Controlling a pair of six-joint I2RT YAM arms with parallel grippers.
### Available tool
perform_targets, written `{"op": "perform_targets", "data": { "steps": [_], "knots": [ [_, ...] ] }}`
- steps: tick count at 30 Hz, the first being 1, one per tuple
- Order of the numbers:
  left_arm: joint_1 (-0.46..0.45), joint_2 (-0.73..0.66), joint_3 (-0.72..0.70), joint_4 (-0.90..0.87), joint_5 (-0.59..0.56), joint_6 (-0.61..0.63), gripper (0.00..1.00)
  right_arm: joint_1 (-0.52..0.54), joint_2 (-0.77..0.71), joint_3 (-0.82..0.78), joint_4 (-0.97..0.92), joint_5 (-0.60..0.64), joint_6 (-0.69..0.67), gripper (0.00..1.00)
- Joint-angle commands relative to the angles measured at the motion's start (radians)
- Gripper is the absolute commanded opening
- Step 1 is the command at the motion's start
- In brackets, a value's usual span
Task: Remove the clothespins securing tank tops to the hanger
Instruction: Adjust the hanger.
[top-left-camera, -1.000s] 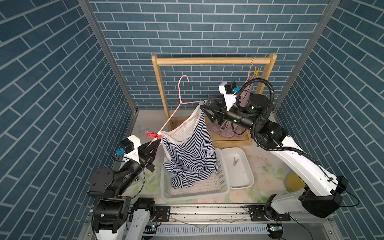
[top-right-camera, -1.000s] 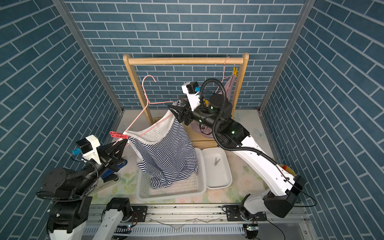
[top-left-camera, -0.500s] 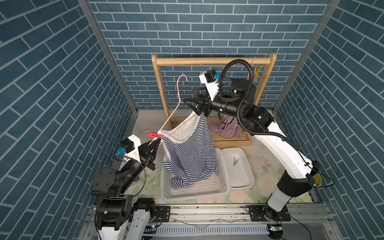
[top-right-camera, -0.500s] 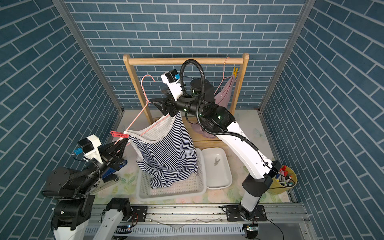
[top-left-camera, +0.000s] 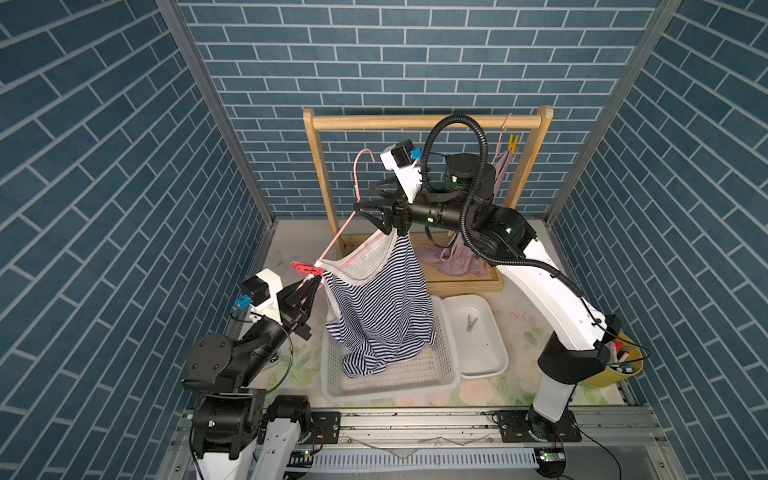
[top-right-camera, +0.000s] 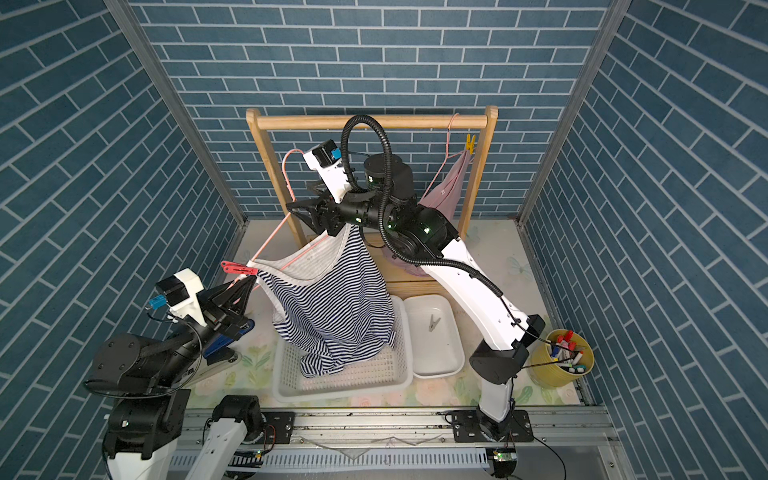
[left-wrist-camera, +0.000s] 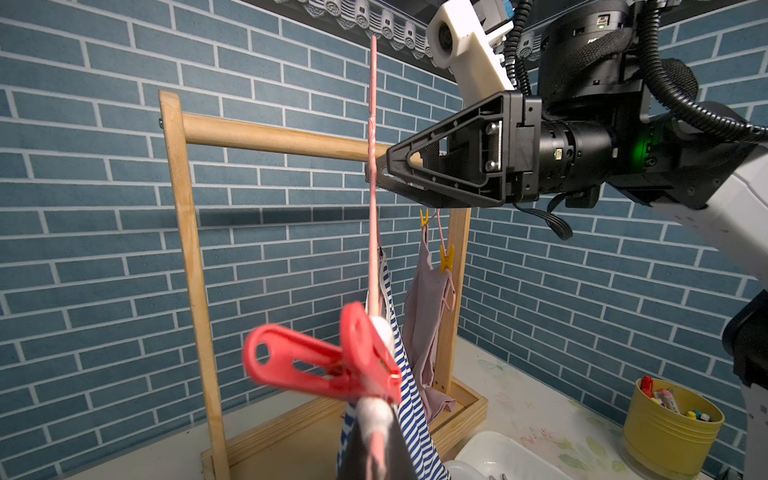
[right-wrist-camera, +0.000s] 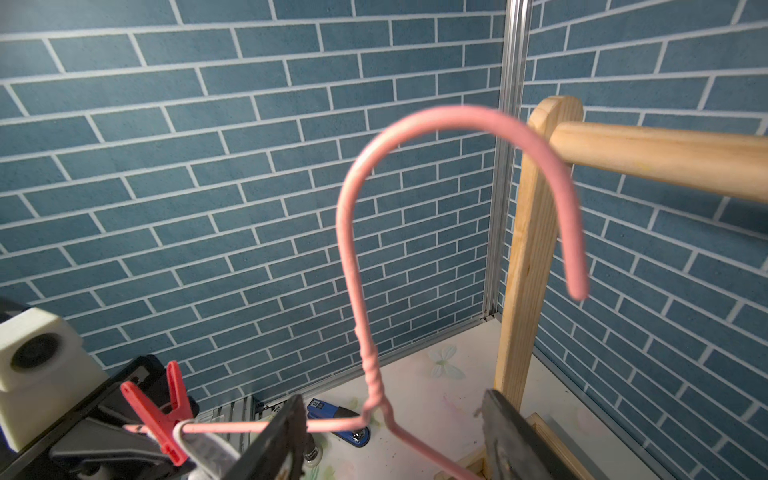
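The striped tank top (top-left-camera: 378, 307) (top-right-camera: 328, 307) hangs from a pink wire hanger (top-left-camera: 356, 183) held off the rail, its hem in the basket. A red clothespin (top-left-camera: 306, 268) (left-wrist-camera: 324, 365) (right-wrist-camera: 160, 415) clips one strap to the hanger's end. Just below it my left gripper (top-left-camera: 309, 286) (left-wrist-camera: 376, 440) is shut on that hanger end. My right gripper (top-left-camera: 368, 199) (right-wrist-camera: 390, 440) stands open astride the hanger's twisted neck. The pink tank top (top-left-camera: 457, 262) (left-wrist-camera: 424, 299) hangs on the rack by two yellow clothespins (left-wrist-camera: 446, 257) (top-left-camera: 513, 143). A grey clothespin (top-left-camera: 471, 322) lies in the tray.
A wooden rack (top-left-camera: 424, 121) stands at the back. In front of it sit a white slotted basket (top-left-camera: 415, 374) and a white tray (top-left-camera: 494, 353). A yellow cup of pens (top-right-camera: 561, 357) is at the right, a blue stapler (right-wrist-camera: 336, 419) at the left.
My right arm has swung up and left from the striped top's far strap to the hanger's neck. The left gripper still holds the hanger end in place.
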Motion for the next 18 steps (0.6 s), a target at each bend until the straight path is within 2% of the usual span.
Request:
{"op": "perform_targets", "data": {
  "steps": [1, 7, 13, 16, 18],
  "knots": [
    [0.004, -0.009, 0.017, 0.043, -0.006, 0.004, 0.00, 0.012, 0.034, 0.039, -0.002, -0.027, -0.046, 0.64],
    [0.004, -0.014, 0.018, 0.029, -0.012, 0.015, 0.00, 0.025, 0.079, 0.081, -0.015, -0.021, -0.102, 0.59],
    [0.003, -0.015, 0.016, 0.017, -0.015, 0.028, 0.00, 0.029, 0.106, 0.106, -0.027, -0.016, -0.140, 0.40],
    [0.004, -0.009, 0.012, 0.001, -0.008, 0.037, 0.00, 0.035, 0.114, 0.106, -0.037, -0.031, -0.168, 0.26],
    [0.004, -0.005, 0.011, -0.012, -0.006, 0.047, 0.00, 0.037, 0.117, 0.106, -0.042, -0.017, -0.175, 0.13]
  ]
}}
